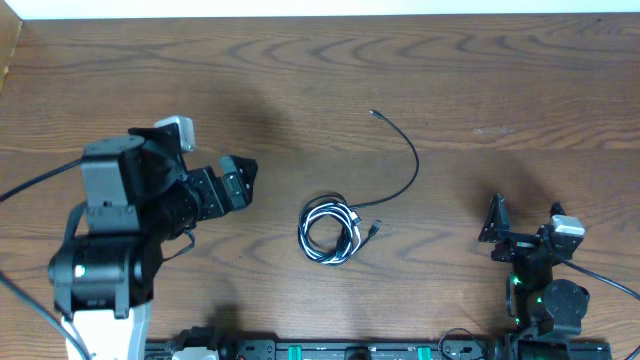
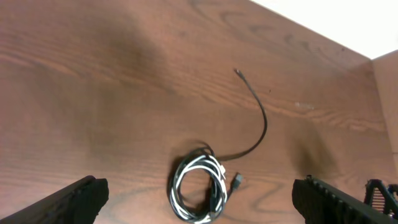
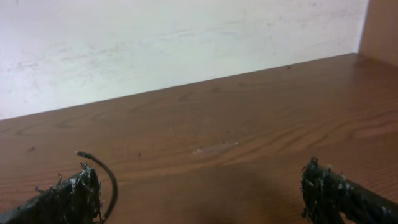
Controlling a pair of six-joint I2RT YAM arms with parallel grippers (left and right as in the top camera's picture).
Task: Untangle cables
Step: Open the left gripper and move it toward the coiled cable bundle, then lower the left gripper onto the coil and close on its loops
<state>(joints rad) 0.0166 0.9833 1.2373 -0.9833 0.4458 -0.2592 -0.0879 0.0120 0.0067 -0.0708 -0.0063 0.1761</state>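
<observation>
The cables lie in a small coil (image 1: 328, 232) at the middle of the table, black and white strands wound together. One black cable (image 1: 412, 160) arcs out of it toward the far side and ends in a plug. A short plug end (image 1: 375, 229) sticks out on the coil's right. My left gripper (image 1: 243, 183) is open and empty, hovering left of the coil. In the left wrist view the coil (image 2: 177, 186) lies between the open fingers (image 2: 199, 190), well below them. My right gripper (image 1: 526, 222) is open and empty, right of the coil. The right wrist view (image 3: 202, 190) shows only the black cable's tip (image 3: 107, 171).
The wooden table (image 1: 500, 80) ends at a white wall along the far side. Thick black arm wires (image 1: 30, 185) run at the left and at the right (image 1: 605, 280). The arm bases stand along the near edge.
</observation>
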